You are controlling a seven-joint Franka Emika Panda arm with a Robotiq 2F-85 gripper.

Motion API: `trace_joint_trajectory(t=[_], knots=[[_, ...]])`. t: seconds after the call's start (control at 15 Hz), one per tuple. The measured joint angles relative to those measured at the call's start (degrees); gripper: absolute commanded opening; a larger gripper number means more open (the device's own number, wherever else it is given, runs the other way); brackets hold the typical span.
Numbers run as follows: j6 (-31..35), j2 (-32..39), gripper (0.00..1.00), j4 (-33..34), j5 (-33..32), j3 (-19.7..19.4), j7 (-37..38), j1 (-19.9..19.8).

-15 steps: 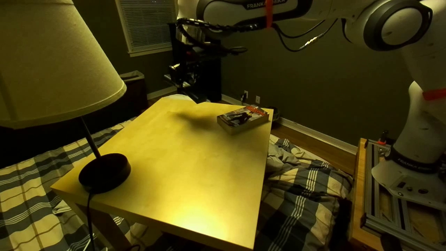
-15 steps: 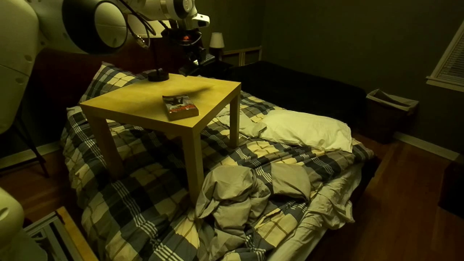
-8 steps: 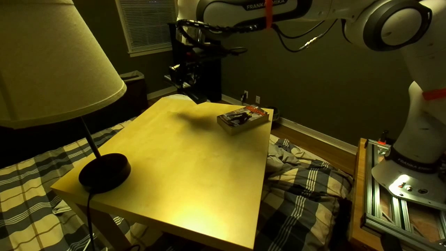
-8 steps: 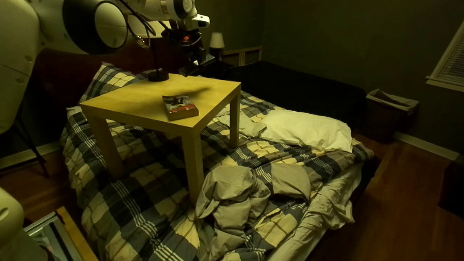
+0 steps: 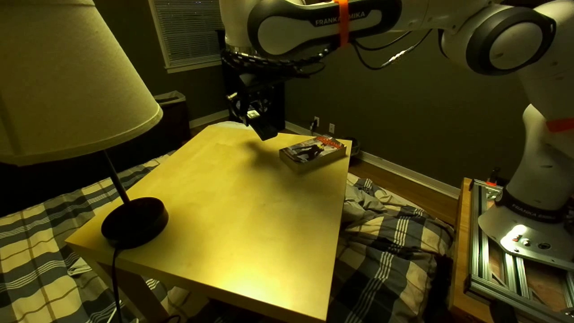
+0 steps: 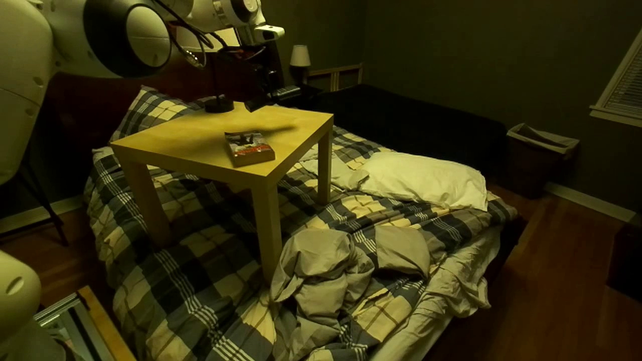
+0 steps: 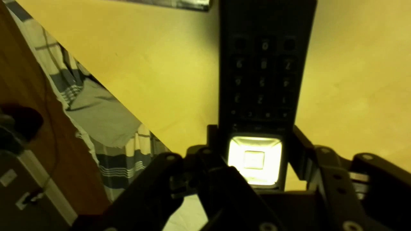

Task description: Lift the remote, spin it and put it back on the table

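Observation:
The remote (image 7: 263, 73) is a black bar with number keys and a bright silver pad. My gripper (image 7: 257, 137) is shut on the pad end, one finger at each long side. The far end of the remote reaches past the top of the wrist view. In an exterior view the remote (image 5: 265, 130) hangs tilted downward from the gripper (image 5: 251, 112), above the far part of the yellow-tan table (image 5: 233, 215), with a shadow below it. The table also shows in an exterior view (image 6: 185, 135), where the gripper (image 6: 266, 87) is dark and hard to make out.
A thick paperback book (image 5: 309, 152) lies on the table near the remote; it also shows in an exterior view (image 6: 249, 149). A lamp with a round black base (image 5: 134, 222) stands at a table corner. The table stands on a plaid-covered bed (image 6: 200, 281).
The arm has lowered slightly and the gripper has tilted. The remote has swung to a steeper downward slant and come closer to the book. The book and lamp have not moved.

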Motion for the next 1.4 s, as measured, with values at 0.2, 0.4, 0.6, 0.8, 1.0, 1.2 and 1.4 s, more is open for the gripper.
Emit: trace_joint_trajectory(t=[0.2, 0.4, 0.6, 0.8, 1.0, 1.2, 1.4], knots=[[-8.94, 1.85, 0.28, 3.36, 0.1, -0.19, 7.35, 1.12], [-14.23, 4.26, 0.28, 6.98, 2.69, 0.01, 14.59, 0.81], [-14.89, 6.46, 0.28, 9.52, 6.67, 0.0, 21.34, -0.15], [-12.31, 8.37, 0.28, 11.55, 9.49, -0.01, 27.45, -1.46], [-6.82, 9.9, 0.28, 12.45, 10.62, -0.06, 33.52, -2.5], [-3.01, 10.99, 0.28, 13.03, 10.85, -0.35, 39.14, -2.8], [-4.04, 11.5, 0.28, 13.1, 10.4, -1.98, 46.39, -2.34]])
